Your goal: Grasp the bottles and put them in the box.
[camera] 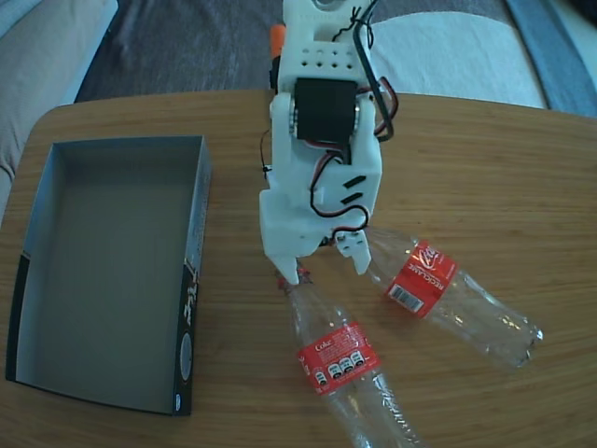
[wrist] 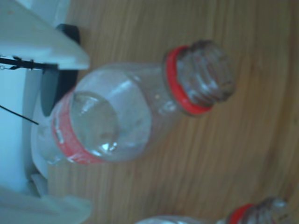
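Note:
Two clear bottles with red labels lie on the wooden table in the fixed view, the left bottle (camera: pixel 336 359) and the right bottle (camera: pixel 424 278), necks pointing toward the arm. My white gripper (camera: pixel 325 266) hangs over their necks, open, one fingertip by each neck. In the wrist view one bottle (wrist: pixel 112 116) lies between my white fingers (wrist: pixel 46 42). Its threaded neck with a red ring is uncapped, and my gripper (wrist: pixel 81 130) straddles its shoulder without closing on it. A second bottle's neck (wrist: pixel 257 212) shows at the bottom right. The box (camera: pixel 191 308), grey inside with black sides, stands empty on the left.
The arm's white body and black motor (camera: pixel 325 107) with loose wires rise over the table's middle. Grey fabric and a pale cushion (camera: pixel 448 47) lie beyond the table's far edge. The right bottle's base reaches toward the table's right side.

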Available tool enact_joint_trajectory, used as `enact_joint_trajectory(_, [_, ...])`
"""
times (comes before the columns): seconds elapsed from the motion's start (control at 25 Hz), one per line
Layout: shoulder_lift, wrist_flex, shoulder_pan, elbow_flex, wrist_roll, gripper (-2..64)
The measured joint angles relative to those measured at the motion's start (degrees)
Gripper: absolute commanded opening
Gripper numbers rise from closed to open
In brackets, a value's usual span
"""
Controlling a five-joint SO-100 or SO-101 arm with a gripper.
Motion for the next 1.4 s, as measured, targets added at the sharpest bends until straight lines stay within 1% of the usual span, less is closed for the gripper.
enact_joint_trajectory(0.32, [-4.3,-0.4,-0.1,0.0,0.0,34.0])
enact_joint_trajectory(0.48, [-7.1,-4.5,0.3,-0.2,0.0,34.0])
enact_joint_trajectory(0.64, [-8.9,-8.4,1.2,-2.6,-0.5,34.0])
enact_joint_trajectory(0.76, [-9.8,-8.8,0.8,-4.1,-2.5,34.0])
enact_joint_trajectory(0.96, [-9.8,-8.8,-1.1,-4.5,-3.3,34.0])
enact_joint_trajectory(1.24, [-9.8,-8.4,-1.3,-4.5,-7.7,34.0])
enact_joint_trajectory(1.4, [-9.8,-8.4,-0.5,-2.4,-9.1,34.0])
